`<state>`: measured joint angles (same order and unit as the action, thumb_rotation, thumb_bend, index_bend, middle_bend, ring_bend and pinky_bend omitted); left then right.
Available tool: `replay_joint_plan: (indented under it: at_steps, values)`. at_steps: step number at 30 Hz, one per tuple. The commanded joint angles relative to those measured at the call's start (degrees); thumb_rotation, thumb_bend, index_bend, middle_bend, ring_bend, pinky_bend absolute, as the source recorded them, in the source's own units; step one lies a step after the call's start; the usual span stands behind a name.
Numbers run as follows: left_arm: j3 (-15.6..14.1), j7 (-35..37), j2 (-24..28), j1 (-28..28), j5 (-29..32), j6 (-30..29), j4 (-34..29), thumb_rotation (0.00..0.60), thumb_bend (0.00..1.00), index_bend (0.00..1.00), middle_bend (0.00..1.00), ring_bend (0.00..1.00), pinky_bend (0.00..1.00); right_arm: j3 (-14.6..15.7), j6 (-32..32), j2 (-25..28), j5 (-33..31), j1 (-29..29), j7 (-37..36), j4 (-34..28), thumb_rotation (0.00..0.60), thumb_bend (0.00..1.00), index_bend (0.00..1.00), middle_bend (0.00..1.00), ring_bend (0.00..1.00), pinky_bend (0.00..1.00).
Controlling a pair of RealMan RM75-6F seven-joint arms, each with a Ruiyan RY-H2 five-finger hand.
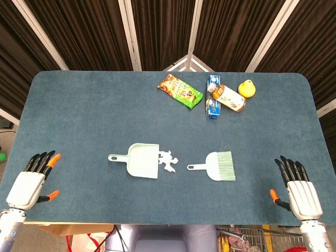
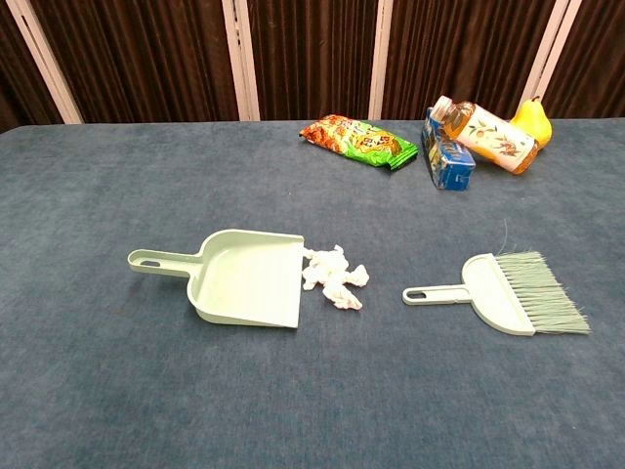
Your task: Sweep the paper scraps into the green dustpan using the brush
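Pale greens and white are lying on a dark blue-grey table (image 1: 79, 105).

We are seeing a pale mint-green dustpan (image 1: 142, 160), a brush (image 1: 220, 166) of the same pale green with green-and-white streaked bristles, and white paper scraps (image 1: 168, 160). We are also looking at a snack bag (image 1: 180, 90) printed in orange, red and green, a blue box (image 1: 212, 100), a bottle (image 1: 227, 97) with an amber tint and pale label, a yellow pear (image 1: 247, 88), and brown curtains (image 1: 94, 31) with white strips.

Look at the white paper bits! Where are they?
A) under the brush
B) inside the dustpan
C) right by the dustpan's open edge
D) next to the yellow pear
C: the paper scraps lie on the table against the open mouth of the green dustpan, apart from the brush.
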<state>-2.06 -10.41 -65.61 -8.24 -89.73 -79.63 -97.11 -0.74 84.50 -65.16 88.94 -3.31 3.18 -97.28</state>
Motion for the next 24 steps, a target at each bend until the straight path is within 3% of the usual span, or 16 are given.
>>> replay_joint_plan:
  at_steps: [1,24]
  values:
    - [-0.03,0.23,-0.02,0.01,-0.13,-0.08,0.09,0.600,0.00,0.00,0.00,0.00,0.00,-0.25,0.16,-0.10,-0.11,0.09,-0.59,0.18,0.600,0.36,0.00,0.00,0.00,0.00]
    - [-0.11,0.02,0.09,-0.08,0.01,0.22,-0.47,0.600,0.00,0.00,0.00,0.00,0.00,-0.37,1.44,-0.57,1.24,0.27,-3.15,1.11,0.600,0.36,0.00,0.00,0.00,0.00]
